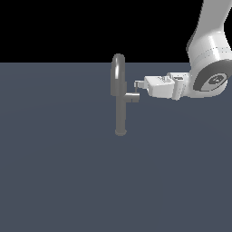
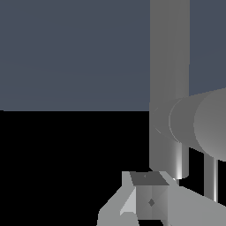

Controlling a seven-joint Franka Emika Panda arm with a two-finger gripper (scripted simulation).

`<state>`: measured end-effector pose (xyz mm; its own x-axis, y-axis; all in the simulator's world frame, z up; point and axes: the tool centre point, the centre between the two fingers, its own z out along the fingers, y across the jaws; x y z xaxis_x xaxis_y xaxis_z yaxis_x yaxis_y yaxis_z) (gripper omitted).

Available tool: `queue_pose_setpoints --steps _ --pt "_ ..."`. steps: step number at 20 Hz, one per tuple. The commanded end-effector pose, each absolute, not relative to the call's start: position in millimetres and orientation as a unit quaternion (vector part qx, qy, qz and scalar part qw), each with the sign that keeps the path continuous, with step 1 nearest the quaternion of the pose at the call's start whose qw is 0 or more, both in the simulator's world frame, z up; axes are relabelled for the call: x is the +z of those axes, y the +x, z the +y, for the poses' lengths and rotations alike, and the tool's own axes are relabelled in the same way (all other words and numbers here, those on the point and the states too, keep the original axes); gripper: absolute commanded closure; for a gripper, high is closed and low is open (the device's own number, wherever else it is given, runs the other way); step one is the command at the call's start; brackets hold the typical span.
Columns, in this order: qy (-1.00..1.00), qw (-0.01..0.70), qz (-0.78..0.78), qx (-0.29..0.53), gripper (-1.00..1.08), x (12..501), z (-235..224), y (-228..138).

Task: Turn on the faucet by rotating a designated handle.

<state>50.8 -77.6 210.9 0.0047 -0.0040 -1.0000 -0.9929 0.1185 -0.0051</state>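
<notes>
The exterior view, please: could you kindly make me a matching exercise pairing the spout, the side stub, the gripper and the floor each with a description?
1 spout
2 side stub
3 gripper
4 floor

A white, reaching in from the exterior view's right
B flat blue-grey
C glossy inverted U on top
D short, sticking out towards the gripper

Pairs: 1-C, 2-D, 3-A, 4-B

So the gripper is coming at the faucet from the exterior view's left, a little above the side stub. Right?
Not quite. The gripper reaches in from the exterior view's right, not the left; the exterior view shows the arm entering from the upper right. The rest holds: its fingertips sit a little above the faucet's side stub, close to the handle.
</notes>
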Motion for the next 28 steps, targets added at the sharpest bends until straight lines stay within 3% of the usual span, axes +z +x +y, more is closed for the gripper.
queue_pose_setpoints --steps 1,28 --pt "-0.469 0.53 0.529 0.468 1.08 210 -77 51" --pt "-0.472 0.533 0.528 0.462 1.08 225 -71 5"
